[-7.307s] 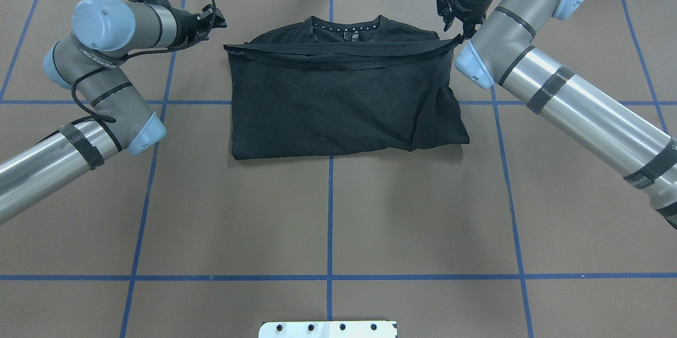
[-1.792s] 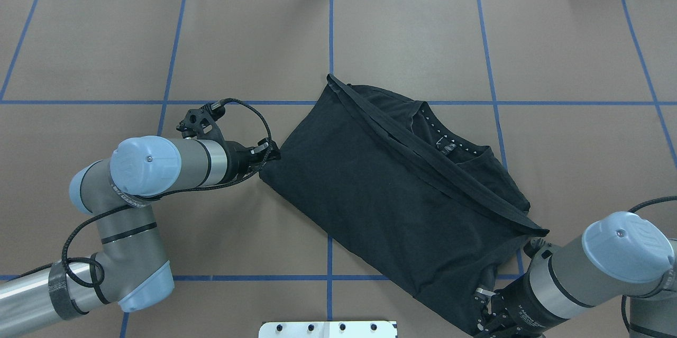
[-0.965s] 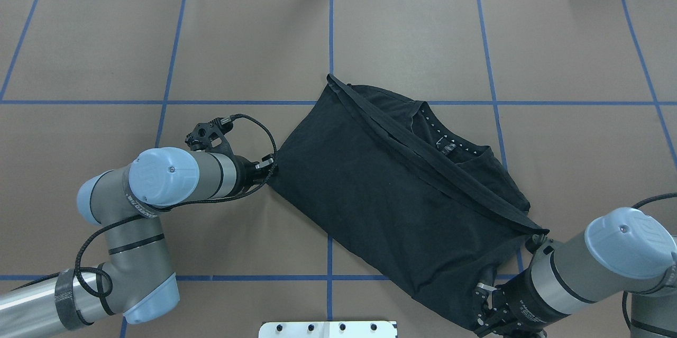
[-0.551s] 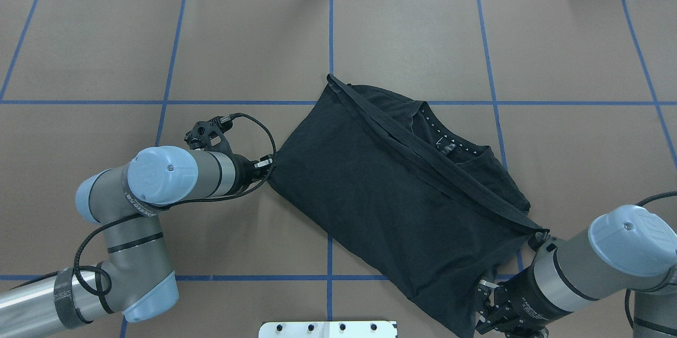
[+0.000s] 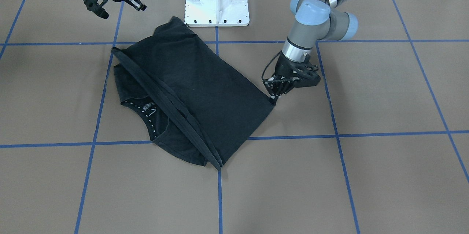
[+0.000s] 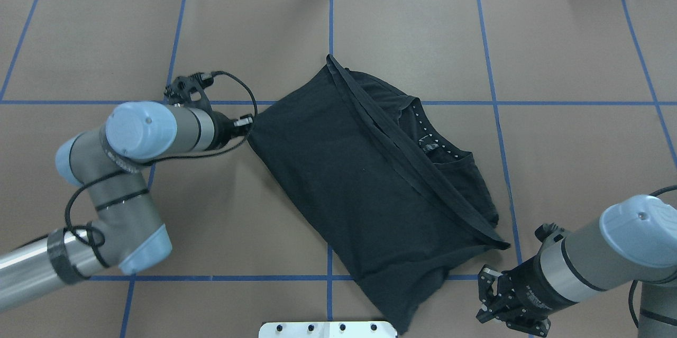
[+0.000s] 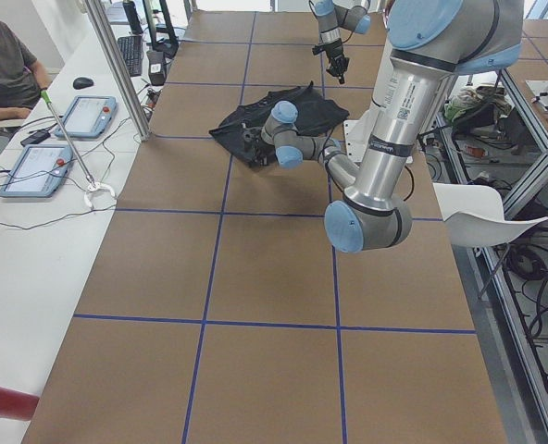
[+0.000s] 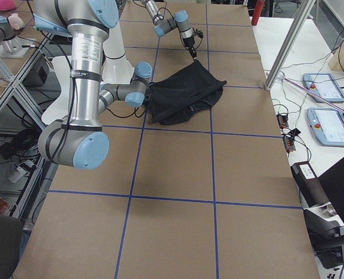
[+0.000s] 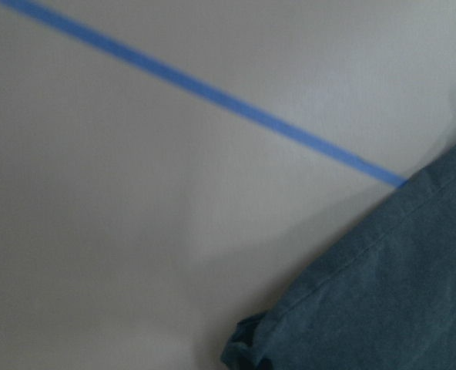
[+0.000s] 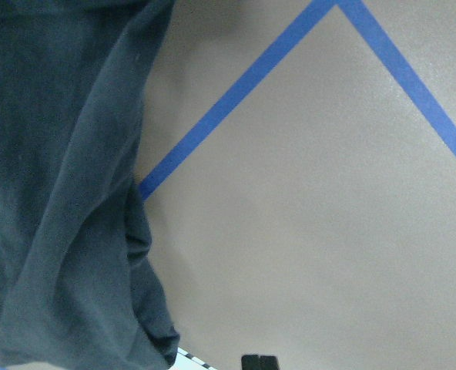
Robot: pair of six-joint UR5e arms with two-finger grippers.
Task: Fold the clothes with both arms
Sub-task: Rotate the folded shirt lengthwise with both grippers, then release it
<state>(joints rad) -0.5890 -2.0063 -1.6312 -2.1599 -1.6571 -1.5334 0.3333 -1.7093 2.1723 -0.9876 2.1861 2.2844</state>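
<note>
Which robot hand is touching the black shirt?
The left gripper: its tip meets the T-shirt's pointed corner on the overhead view's left. The right gripper sits apart from the cloth, with bare table between them.

Item: T-shirt [image 6: 365, 184], laid flat on the bench [image 6: 106, 36] at centre, running from 11 to 5 o'clock in the overhead view. Left tool [image 6: 248, 122] met its 9 o'clock corner. Right tool [image 6: 489, 301] stood apart at its 4 o'clock. Pedestal [image 6: 328, 329] sat at 6 o'clock, just beside the nearest corner.
</note>
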